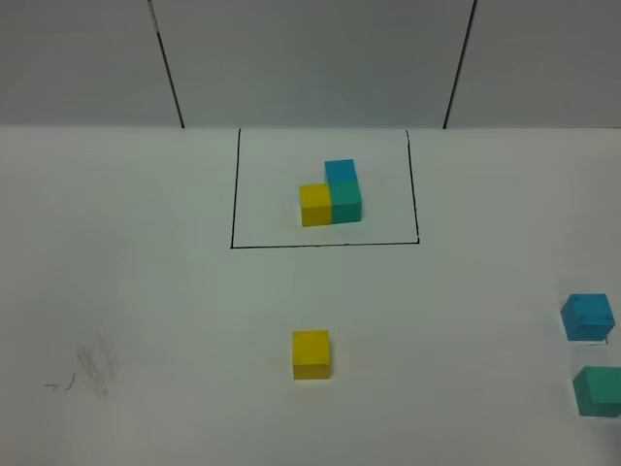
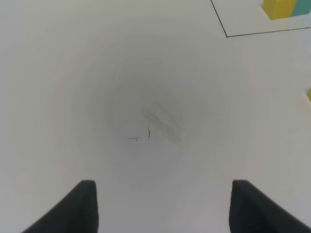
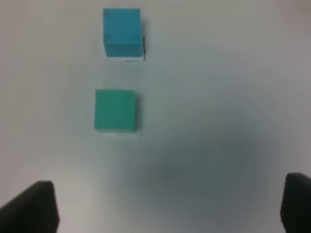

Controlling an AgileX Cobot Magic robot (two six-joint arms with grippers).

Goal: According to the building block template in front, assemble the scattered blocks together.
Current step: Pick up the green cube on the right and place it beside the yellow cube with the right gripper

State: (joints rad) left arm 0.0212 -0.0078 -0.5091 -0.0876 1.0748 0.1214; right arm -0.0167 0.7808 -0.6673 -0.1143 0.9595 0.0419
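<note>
template: yellow-teal-blue trio [image 1: 331, 197] inside the black frame [image 1: 325, 245], far centre of the table [image 1: 146, 291]. Yellow touches teal on its left; blue touches teal on the far side, behind or on top, can't tell.
yellow block [image 1: 310, 353]: alone, centre, nearer than the frame, well apart from the other two.
blue block [image 1: 587, 316]: far right edge of the overhead view.
teal block [image 1: 597, 391]: just nearer than blue, close to it with a gap, partly cut off by the edge.
left gripper [image 2: 163, 208]: jaws partly apart, empty, above a pencil smudge [image 2: 163, 124] on the left side, no block near.
right gripper [image 3: 167, 204]: jaws wide, empty, above bare table beside teal and blue.
done: nothing joined; all three loose blocks separate.
left: bring teal against yellow's right side, add blue to teal as in the template.
guess: yellow looks like the anchor; teal probably next, right arm is closest.
</note>
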